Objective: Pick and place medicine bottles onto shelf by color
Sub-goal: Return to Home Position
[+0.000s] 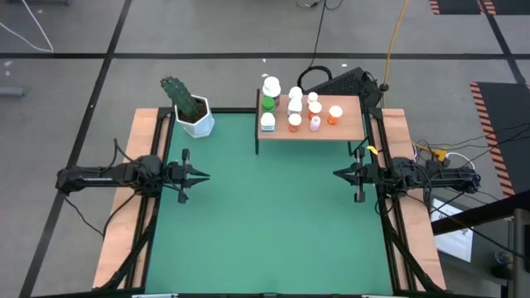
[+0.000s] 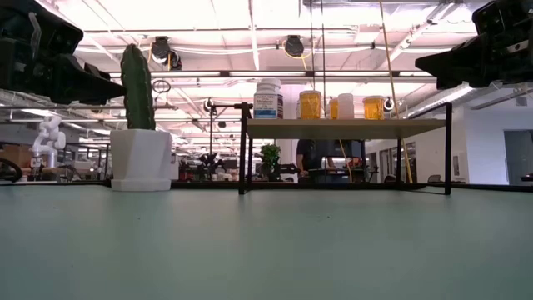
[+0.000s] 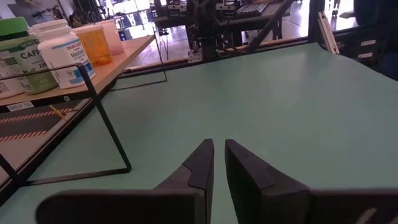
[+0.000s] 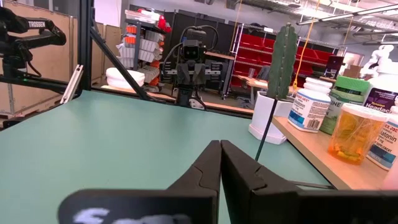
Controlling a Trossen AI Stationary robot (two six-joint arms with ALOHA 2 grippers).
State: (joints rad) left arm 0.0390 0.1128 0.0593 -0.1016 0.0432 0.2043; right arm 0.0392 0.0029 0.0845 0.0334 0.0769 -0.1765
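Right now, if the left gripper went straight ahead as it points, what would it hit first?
Probably the right gripper facing it; the left gripper points across the green mat, passing beside the shelf.

In the low view the shelf [image 2: 341, 128] shows only its front medicine bottles [image 2: 310, 104] (the rest hide behind them); in the left wrist view the green-capped bottle [image 3: 15, 59] runs off the edge

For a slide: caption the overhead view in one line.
Medicine bottles on the shelf; left gripper and right gripper wait, empty, at opposite sides of the green mat.
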